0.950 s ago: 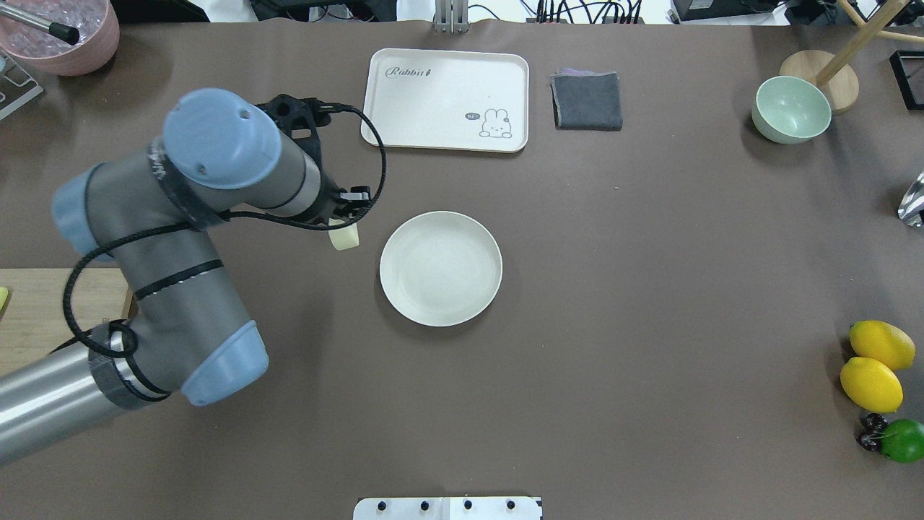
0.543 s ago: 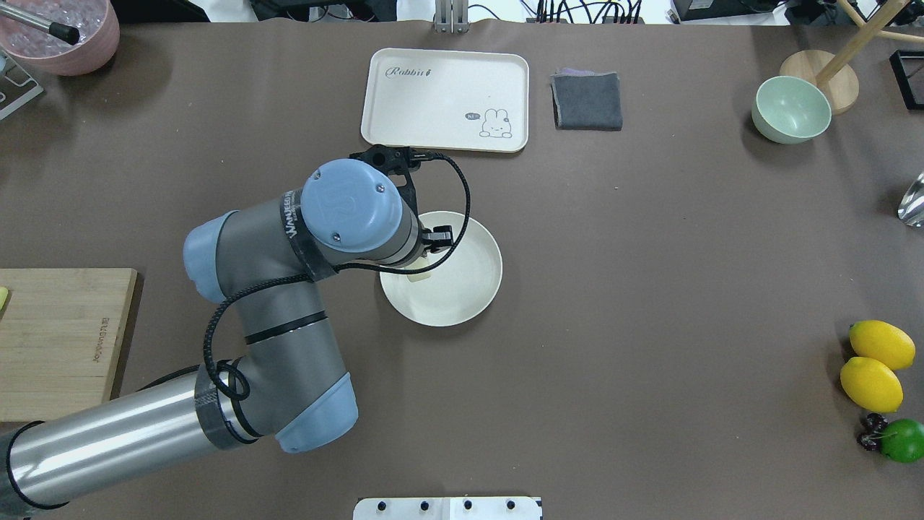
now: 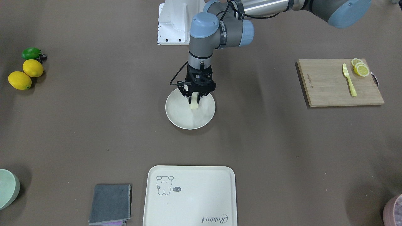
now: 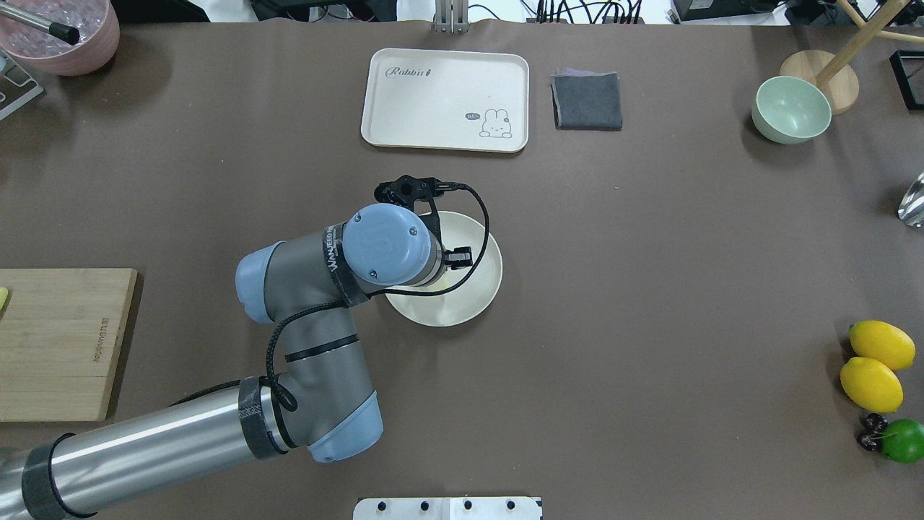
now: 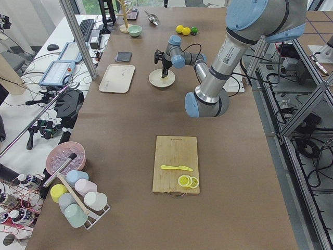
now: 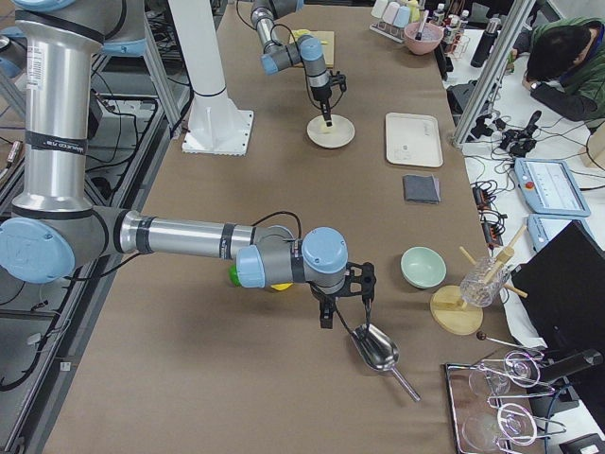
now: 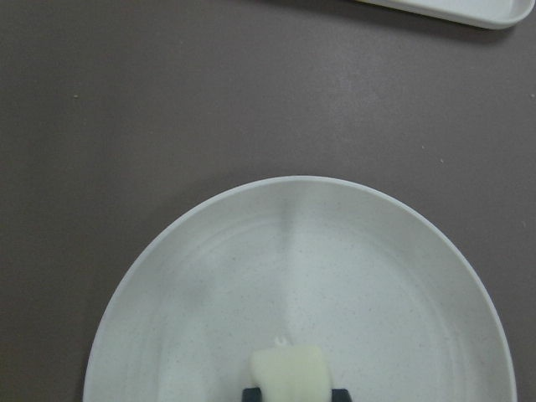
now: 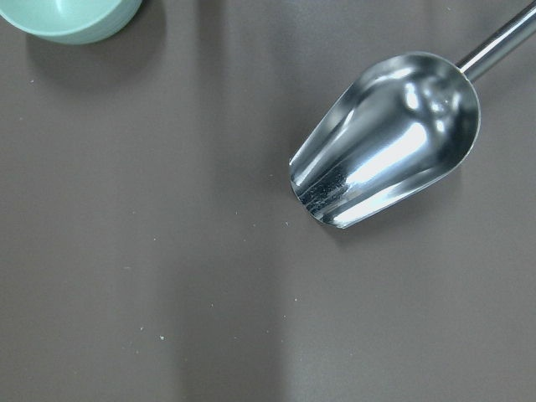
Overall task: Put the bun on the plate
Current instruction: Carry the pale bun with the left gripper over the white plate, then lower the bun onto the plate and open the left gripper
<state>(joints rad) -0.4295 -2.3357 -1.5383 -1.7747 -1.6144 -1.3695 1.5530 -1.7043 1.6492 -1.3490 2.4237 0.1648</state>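
The round cream-white plate (image 3: 176,119) lies mid-table, also visible in the overhead view (image 4: 476,289) and the left wrist view (image 7: 335,251). My left gripper (image 3: 194,101) points straight down over the plate's inside, shut on the bun (image 3: 194,106), a small pale cream block. From the wrist camera the bun (image 7: 289,375) sits between the two dark fingertips, low over the plate's near half. Whether it touches the plate I cannot tell. In the overhead view the wrist hides the bun. My right gripper (image 6: 340,317) hovers by a metal scoop (image 8: 389,138); it is wide open.
A cream tray (image 4: 446,100) and a grey cloth (image 4: 587,101) lie beyond the plate. A green bowl (image 4: 790,110), two lemons (image 4: 877,361) and a lime are far right. A cutting board (image 3: 326,84) with lemon slices and a yellow knife is on the left.
My left arm has carried the bun rightward, from beside the plate's left rim to over the plate's inside.
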